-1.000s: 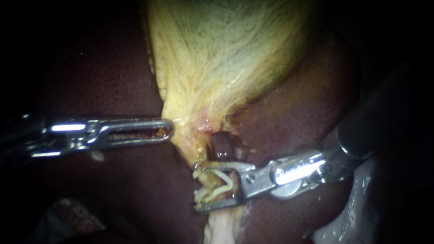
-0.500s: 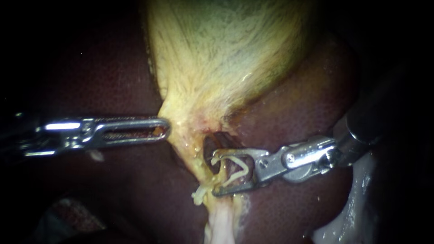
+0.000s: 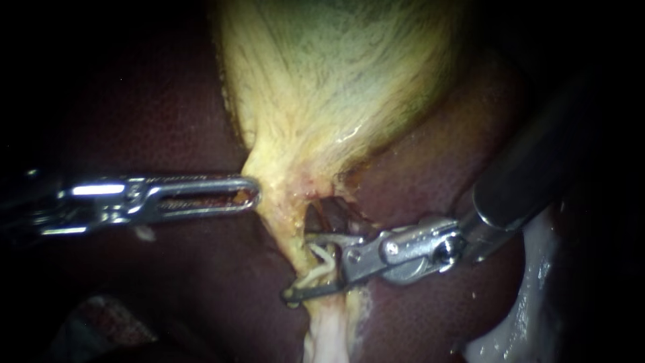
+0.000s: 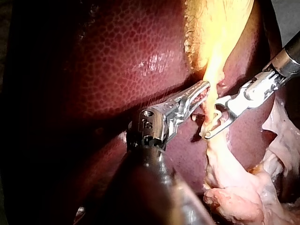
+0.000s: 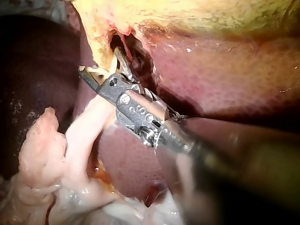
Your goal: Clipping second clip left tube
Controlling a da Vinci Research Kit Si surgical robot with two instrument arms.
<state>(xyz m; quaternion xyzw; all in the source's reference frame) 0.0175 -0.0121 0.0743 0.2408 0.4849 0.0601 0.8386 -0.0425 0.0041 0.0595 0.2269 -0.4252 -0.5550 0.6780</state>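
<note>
The yellow gallbladder (image 3: 322, 87) narrows down into a pale tube (image 3: 285, 225) with a dark window (image 3: 316, 216) beside it. My right instrument (image 3: 300, 266) reaches in from the right, its jaws set astride this tube with a whitish clip (image 3: 324, 259) between them; both jaws touch the clip and stand a little apart. The left wrist view shows the same jaws (image 4: 213, 121) hooked round the tube. My left instrument (image 3: 254, 193) lies flat, jaws together on the edge of the gallbladder's neck, which tents toward it.
Dark red liver (image 3: 168, 282) surrounds the gallbladder on both sides. Pale fatty tissue (image 3: 517, 316) lies at the lower right, and more of it (image 5: 70, 154) hangs below the tube under my right instrument's jaws.
My right instrument's jaws have narrowed around the clip and tube, moving slightly up and left, and the clip looks more folded. The left instrument has held its place.
</note>
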